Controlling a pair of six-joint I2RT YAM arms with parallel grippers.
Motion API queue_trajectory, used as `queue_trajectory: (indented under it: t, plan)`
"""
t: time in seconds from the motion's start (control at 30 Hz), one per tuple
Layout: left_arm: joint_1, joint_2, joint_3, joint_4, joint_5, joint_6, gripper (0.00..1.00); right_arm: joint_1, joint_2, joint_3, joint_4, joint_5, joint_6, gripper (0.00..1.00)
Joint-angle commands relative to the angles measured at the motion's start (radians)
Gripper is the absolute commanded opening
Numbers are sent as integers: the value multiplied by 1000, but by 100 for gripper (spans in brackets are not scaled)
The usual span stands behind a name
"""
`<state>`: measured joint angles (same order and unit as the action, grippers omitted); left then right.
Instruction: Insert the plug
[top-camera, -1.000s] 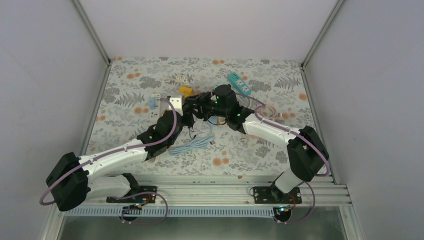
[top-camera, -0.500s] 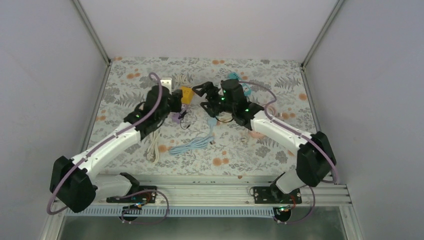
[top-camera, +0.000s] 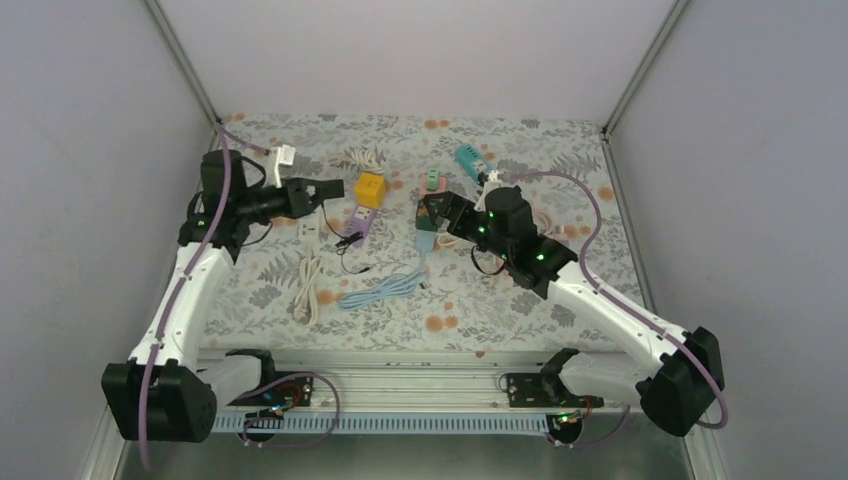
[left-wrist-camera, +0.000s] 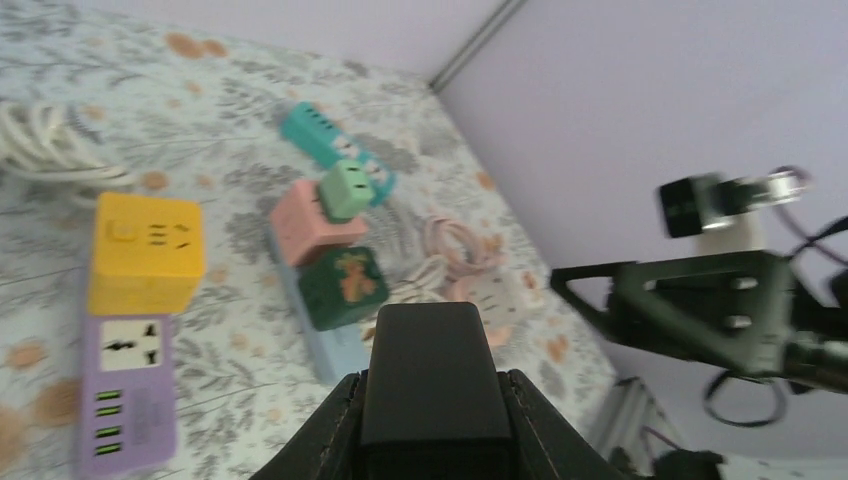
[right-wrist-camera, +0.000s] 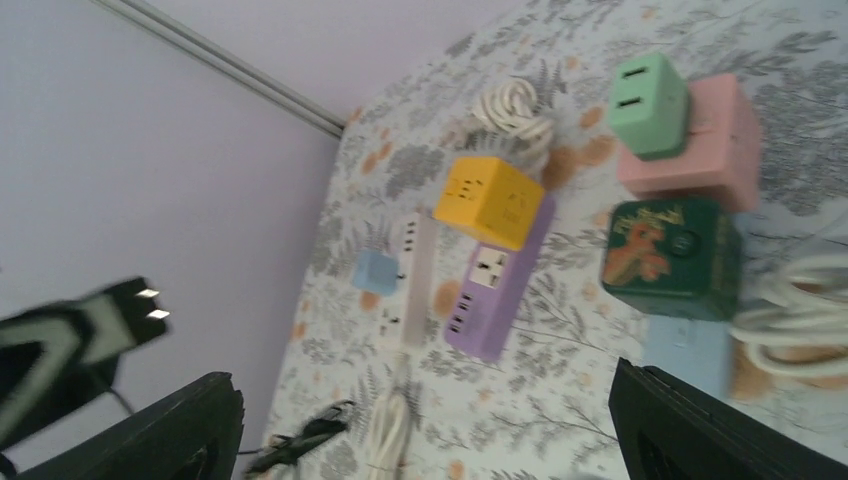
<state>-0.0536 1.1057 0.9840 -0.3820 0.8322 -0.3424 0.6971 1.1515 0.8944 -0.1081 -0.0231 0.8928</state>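
The left gripper pinches the plug in the air toward the table's far-left corner while the right gripper gapes empty, so the unheld purple strip may slide if the 2 prongs miss.

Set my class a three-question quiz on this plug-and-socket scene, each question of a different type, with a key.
1. True or false: the right gripper is open and holds nothing.
2. Which thing stands right against one end of the purple power strip? A: yellow cube socket. B: teal strip. C: dark green adapter.
3. Fill the gap: the left gripper is shut on a plug coloured ____.

Key: 1 true; 2 A; 3 black.
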Motion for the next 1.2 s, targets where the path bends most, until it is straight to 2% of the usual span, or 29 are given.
queue_trajectory:
  t: [0.0,0.1,0.2,0.37,0.5,0.7,0.8,0.93,1.17]
  plan:
    - [89,-13,9,79,336,-73,26,-5,-74,-30,-61,76,-79,93]
    - [151,19,51,-75,268,17,26,-5,-117,-58,-57,89,-77,93]
    - [174,59,121,-285,17,119,26,-5,-134,-71,-72,117,-72,93]
    - [193,88,122,-418,-256,162,26,-5,-118,-74,-87,113,-74,93]
    - [194,124,93,-472,-522,181,26,-5,-100,-84,-82,100,-88,93]
    - [196,222,137,-486,-691,216,26,-5,-107,-109,-88,120,-105,94]
    - [192,293,177,-480,-691,222,26,-5,-119,-119,-89,142,-110,94]
    - [178,339,211,-504,-933,205,25,-5,-130,-121,-96,177,-118,94]
    - [163,331,209,-503,-1116,185,25,-5,-109,-113,-84,170,-119,94]
